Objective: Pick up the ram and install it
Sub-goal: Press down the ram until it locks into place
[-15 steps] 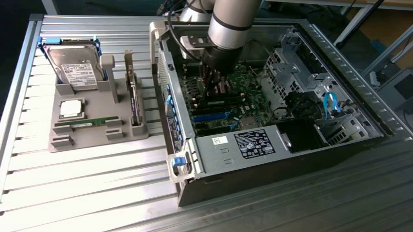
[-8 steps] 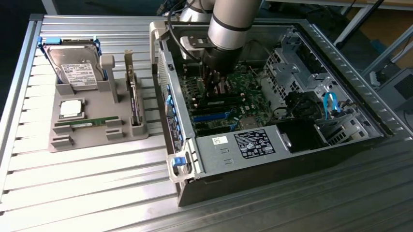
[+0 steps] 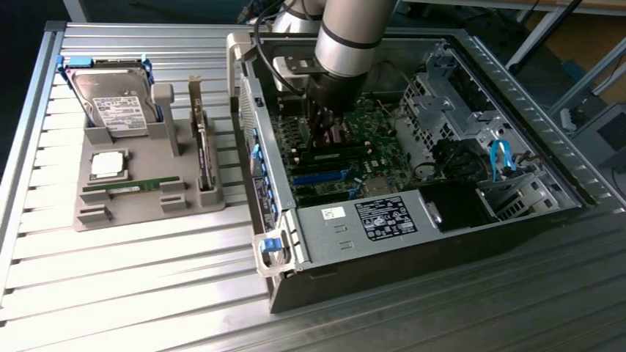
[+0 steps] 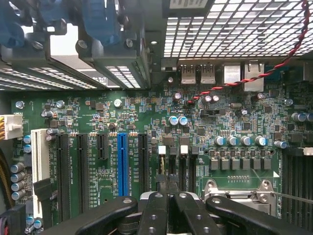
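1. Black finger links of the hand [image 4: 167, 188] lay nearest the wrist camera, drawn together over the motherboard [image 4: 146, 127]; something thin and dark seemed pinched between the tips, but I could not tell what it was, nor whether the hand was truly clenched on it.
2. Seen from the exterior view, the silver arm [image 3: 352, 29] reached steeply down into the open computer case [image 3: 421, 213], its dark hand [image 3: 326, 128] low over the board [image 3: 333, 158].
3. One ram [image 3: 132, 186] stick, green with a white label, lay flat in a slot of the grey holder tray [image 3: 146, 213] on the counter [image 3: 117, 286], at the exterior view's left, well apart from the hand.
4. On that tray stood one hard drive [image 3: 113, 103] in blue rails, one square silver CPU [image 3: 108, 164] and one dark expansion card [image 3: 204, 154] set on edge.
5. In the wrist view, one blue expansion slot [image 4: 122, 164], one white slot [image 4: 38, 156] and several black slots ran side by side; a red-and-black twisted wire [image 4: 254, 76] crossed above the board.
6. The arm hid part of the board in the exterior view; the fingertips' contact point was hard to make out.
7. One labelled power supply [image 3: 386, 218] sat at the case's near side.
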You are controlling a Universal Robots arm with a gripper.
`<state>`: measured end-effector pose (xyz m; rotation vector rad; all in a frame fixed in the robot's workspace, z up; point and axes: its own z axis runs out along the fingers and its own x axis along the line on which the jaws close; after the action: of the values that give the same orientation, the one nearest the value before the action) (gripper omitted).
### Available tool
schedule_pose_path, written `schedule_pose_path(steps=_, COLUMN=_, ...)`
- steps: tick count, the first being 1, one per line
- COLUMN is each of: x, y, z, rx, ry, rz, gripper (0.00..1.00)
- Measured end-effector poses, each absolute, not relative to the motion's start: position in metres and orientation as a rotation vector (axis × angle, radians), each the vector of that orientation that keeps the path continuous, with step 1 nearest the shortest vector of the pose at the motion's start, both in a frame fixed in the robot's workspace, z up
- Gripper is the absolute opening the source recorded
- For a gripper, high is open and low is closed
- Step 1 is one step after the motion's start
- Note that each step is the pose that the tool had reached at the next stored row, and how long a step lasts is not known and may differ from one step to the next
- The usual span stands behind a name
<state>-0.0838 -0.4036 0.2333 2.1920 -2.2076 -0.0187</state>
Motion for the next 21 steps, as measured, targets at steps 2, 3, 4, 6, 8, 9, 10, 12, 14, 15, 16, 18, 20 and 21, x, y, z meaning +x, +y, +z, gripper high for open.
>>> schedule_pose_path(steps=2, x=-0.0838, y=-0.4037, z=0.2327, rx=2.192, ry=-2.207, rz=-0.019, gripper=0.10)
schedule_pose_path(steps=3, x=-0.0838, y=-0.4036, z=0.2326, rx=2.192, ry=-2.208, rz=-0.019, gripper=0.10)
schedule_pose_path(steps=4, x=-0.0838, y=-0.4036, z=0.2325, rx=2.192, ry=-2.208, rz=-0.019, gripper=0.10)
schedule_pose_path(steps=6, x=-0.0838, y=-0.4036, z=0.2324, rx=2.192, ry=-2.208, rz=-0.019, gripper=0.10)
schedule_pose_path(steps=8, x=-0.0838, y=-0.4037, z=0.2321, rx=2.192, ry=-2.208, rz=-0.019, gripper=0.10)
schedule_pose_path(steps=9, x=-0.0838, y=-0.4037, z=0.2318, rx=2.192, ry=-2.208, rz=-0.019, gripper=0.10)
schedule_pose_path(steps=10, x=-0.0838, y=-0.4037, z=0.2316, rx=2.192, ry=-2.208, rz=-0.019, gripper=0.10)
schedule_pose_path(steps=12, x=-0.0838, y=-0.4038, z=0.2311, rx=2.192, ry=-2.208, rz=-0.019, gripper=0.10)
schedule_pose_path(steps=14, x=-0.0838, y=-0.4038, z=0.2310, rx=2.192, ry=-2.208, rz=-0.019, gripper=0.10)
schedule_pose_path(steps=15, x=-0.0838, y=-0.4038, z=0.2309, rx=2.192, ry=-2.208, rz=-0.019, gripper=0.10)
schedule_pose_path(steps=16, x=-0.0838, y=-0.4038, z=0.2309, rx=2.192, ry=-2.208, rz=-0.019, gripper=0.10)
schedule_pose_path(steps=18, x=-0.0838, y=-0.4038, z=0.2309, rx=2.192, ry=-2.208, rz=-0.019, gripper=0.10)
schedule_pose_path(steps=20, x=-0.0838, y=-0.4038, z=0.2309, rx=2.192, ry=-2.208, rz=-0.019, gripper=0.10)
schedule_pose_path(steps=21, x=-0.0838, y=-0.4038, z=0.2309, rx=2.192, ry=-2.208, rz=-0.019, gripper=0.10)
